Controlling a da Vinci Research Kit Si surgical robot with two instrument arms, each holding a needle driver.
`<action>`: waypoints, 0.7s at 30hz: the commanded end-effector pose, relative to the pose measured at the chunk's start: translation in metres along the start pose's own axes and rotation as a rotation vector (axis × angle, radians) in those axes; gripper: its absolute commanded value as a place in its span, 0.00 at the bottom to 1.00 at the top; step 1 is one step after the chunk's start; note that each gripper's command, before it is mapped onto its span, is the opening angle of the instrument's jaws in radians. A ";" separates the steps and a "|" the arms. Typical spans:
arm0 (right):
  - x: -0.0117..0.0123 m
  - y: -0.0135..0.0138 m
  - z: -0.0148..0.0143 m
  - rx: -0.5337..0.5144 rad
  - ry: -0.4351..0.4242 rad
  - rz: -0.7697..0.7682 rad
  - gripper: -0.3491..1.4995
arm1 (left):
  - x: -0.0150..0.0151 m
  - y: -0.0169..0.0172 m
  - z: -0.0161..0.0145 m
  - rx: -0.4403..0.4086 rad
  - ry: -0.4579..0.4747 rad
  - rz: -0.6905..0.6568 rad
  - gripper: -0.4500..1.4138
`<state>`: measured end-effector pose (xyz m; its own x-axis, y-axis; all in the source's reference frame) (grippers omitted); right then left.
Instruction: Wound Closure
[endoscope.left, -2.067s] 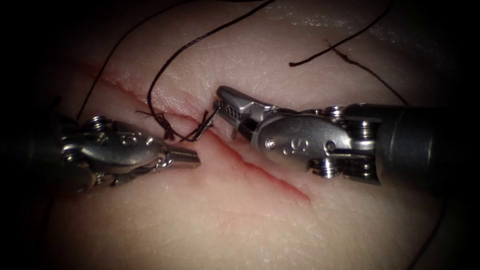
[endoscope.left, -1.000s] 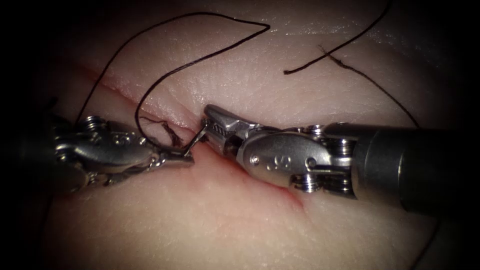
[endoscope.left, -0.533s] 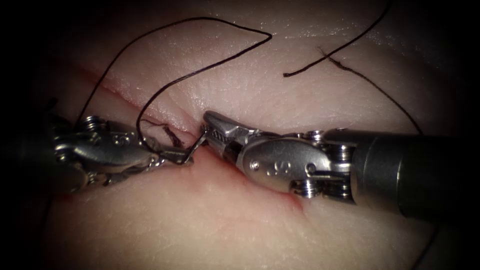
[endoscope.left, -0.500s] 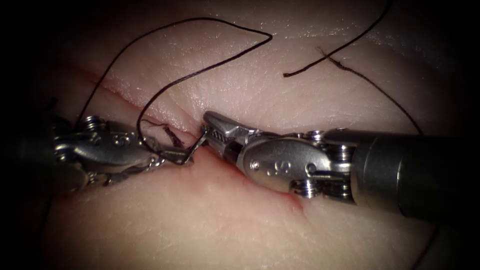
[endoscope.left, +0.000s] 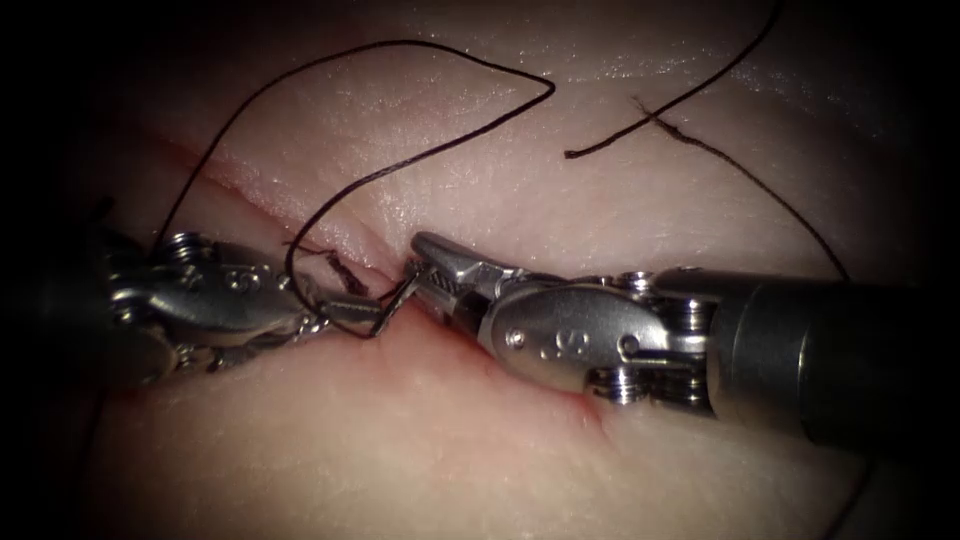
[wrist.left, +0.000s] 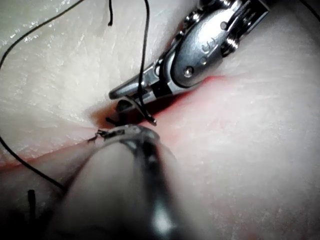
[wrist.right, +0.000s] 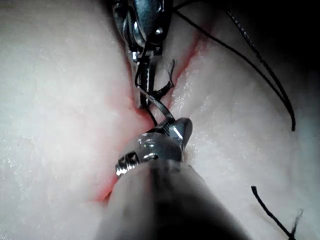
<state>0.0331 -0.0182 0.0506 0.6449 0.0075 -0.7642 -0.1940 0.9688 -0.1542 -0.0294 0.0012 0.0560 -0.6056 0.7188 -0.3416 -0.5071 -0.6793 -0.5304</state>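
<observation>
Right over the cut (endoscope.left: 520, 350), only the right tool (endoscope.left: 425, 275) pinches the needle; the left tool's jaws are close by, without the needle. Thread (endoscope.left: 400, 165) loops beyond; a frayed cut end (endoscope.left: 335, 268) lies alongside.

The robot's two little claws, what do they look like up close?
Both the left tool and the right tool are shiny silver metal with thin pointed jaws. The right one's jaws have tiny ridges inside. Each has a rounded silver wrist with small stamped marks, round grooved wheels and a rivet, joined to a dark, smooth, tube-shaped shaft.
</observation>
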 end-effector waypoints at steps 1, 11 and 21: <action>0.0003 -0.0001 0.0005 -0.002 0.006 -0.006 0.00 | -0.0001 0.0002 0.0008 -0.001 0.000 0.000 0.13; -0.0005 -0.0021 0.0016 0.035 -0.008 0.011 0.00 | -0.0002 0.0001 0.0007 -0.003 -0.001 0.002 0.13; -0.0005 -0.0020 0.0013 0.031 -0.004 0.012 0.00 | -0.0002 0.0001 0.0007 -0.002 0.000 0.001 0.13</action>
<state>0.0333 -0.0198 0.0517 0.6471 0.0219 -0.7621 -0.1793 0.9759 -0.1242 -0.0293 0.0012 0.0560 -0.6061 0.7181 -0.3420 -0.5060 -0.6799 -0.5307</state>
